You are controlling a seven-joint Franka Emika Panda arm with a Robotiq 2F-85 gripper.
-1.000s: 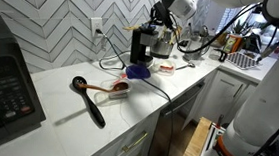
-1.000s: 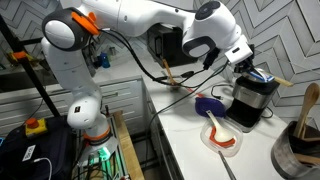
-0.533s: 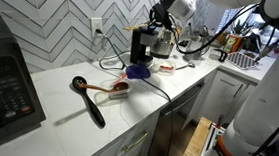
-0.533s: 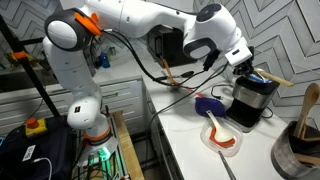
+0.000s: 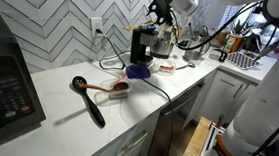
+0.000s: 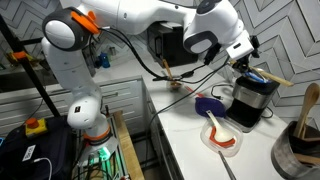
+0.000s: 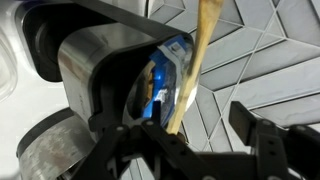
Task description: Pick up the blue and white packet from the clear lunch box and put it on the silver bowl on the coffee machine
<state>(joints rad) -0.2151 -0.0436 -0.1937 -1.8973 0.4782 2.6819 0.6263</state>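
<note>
The claw (image 7: 178, 130) hangs wide and empty over the coffee machine (image 5: 142, 46), where the packet (image 7: 165, 82) leans in the bowl (image 7: 95, 60). Risk — it may slide off the rim, or a finger may snag the stick (image 7: 203, 45) beside it.

You get nothing legible here. The blue and white packet (image 7: 163, 78), near the middle of the wrist view, carries print too blurred to read. At nine o'clock in an exterior view, the black appliance (image 5: 4, 82) has keypad marks too small to make out.
</note>
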